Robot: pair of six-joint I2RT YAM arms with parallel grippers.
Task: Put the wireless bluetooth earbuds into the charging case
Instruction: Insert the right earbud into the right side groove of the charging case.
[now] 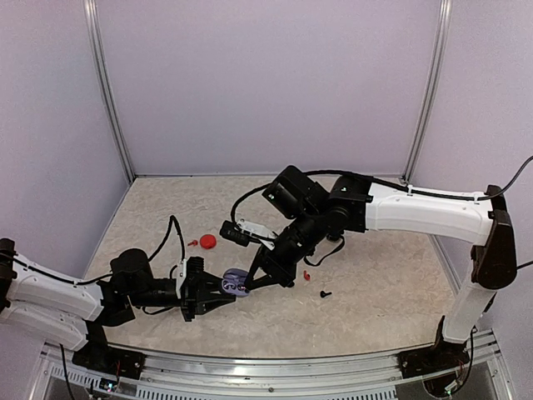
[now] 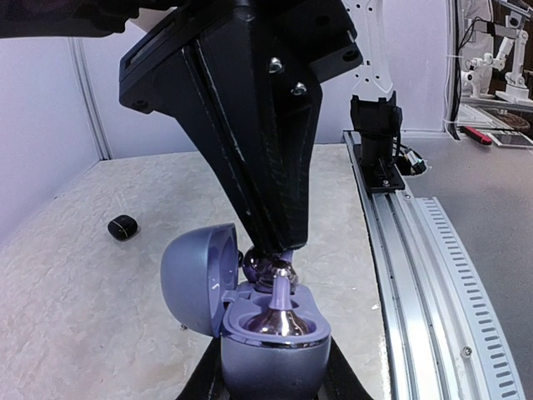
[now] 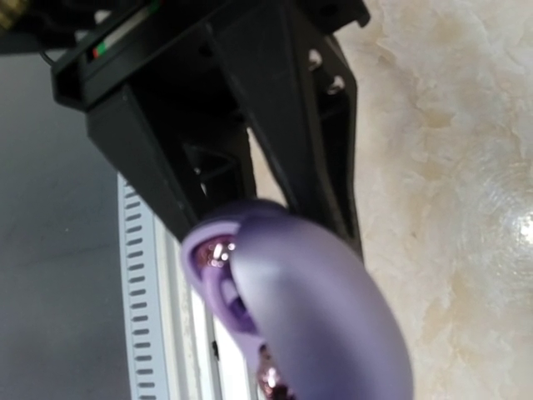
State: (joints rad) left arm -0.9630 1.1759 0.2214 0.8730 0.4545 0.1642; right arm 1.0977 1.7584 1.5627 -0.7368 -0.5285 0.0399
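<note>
The earbud [image 2: 271, 271], silvery, hangs head-down over the open lilac case [image 2: 271, 358], its head reaching into the well just beside a second bud [image 2: 279, 323] that looks already seated. The right gripper [image 2: 271, 250] comes down from above with its jaws pinched shut on the earbud's stem, close against the raised lid [image 2: 193, 275]. The left gripper [image 1: 223, 290] clamps the case's base from both sides and holds it upright well above the table [image 1: 375, 317]. Further out lie 1 red bud [image 1: 306, 275] and 1 black bud [image 1: 325, 293] near the right arm, with a red case [image 1: 207, 242] and a black case [image 2: 122, 227] well apart. The insertion looks nearly done, so the risks lie in the last push and the release. If the head is off its socket, pressing down could jam it on the rim or tip the case in the left grip. The broad fingers sit so near the lid that they could knock it shut or nudge the seated bud. Opening while the earbud leans could let it topple out onto the table.
</note>
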